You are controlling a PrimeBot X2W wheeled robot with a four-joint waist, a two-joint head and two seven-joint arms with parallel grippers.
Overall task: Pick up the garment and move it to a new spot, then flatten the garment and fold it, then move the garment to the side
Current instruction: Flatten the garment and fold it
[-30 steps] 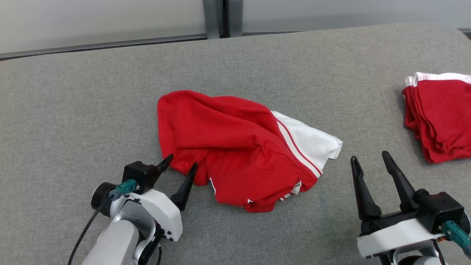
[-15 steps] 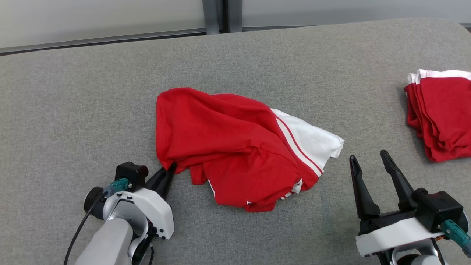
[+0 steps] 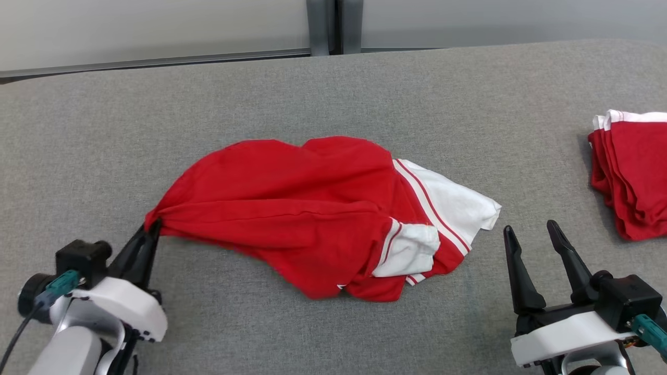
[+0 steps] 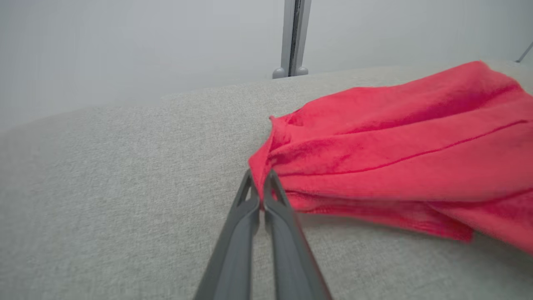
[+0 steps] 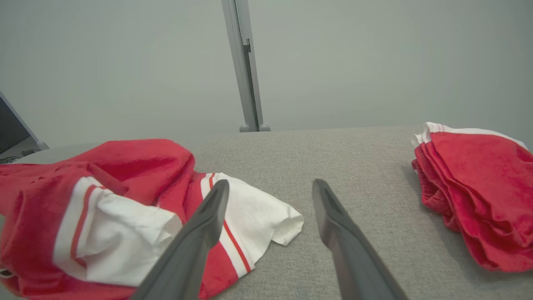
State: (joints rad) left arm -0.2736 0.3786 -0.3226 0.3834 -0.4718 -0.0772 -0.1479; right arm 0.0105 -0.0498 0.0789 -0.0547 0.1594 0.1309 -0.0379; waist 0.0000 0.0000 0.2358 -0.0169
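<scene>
The left gripper (image 3: 151, 228), low at the near left, is clamped on a bunched corner of the soft red-and-white shirt (image 3: 292, 203), which lies creased and stretched across the middle of the grey woven desk (image 3: 365, 88). The right gripper (image 3: 529, 232) stands wide beside the white sleeve (image 3: 464, 203), touching nothing. Folded red shirts (image 3: 633, 177) sit at the right edge, with open desk behind.

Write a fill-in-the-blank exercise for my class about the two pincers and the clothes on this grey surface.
1. The left pincer is ____ on a bunched edge of the red shirt.
2. The right pincer stands ____ and holds nothing.
3. The shirt's sleeves are ____ with red stripes.
4. The folded stack of red garments lies on the robot's ____ side.
Missing words: shut; open; white; right.
</scene>
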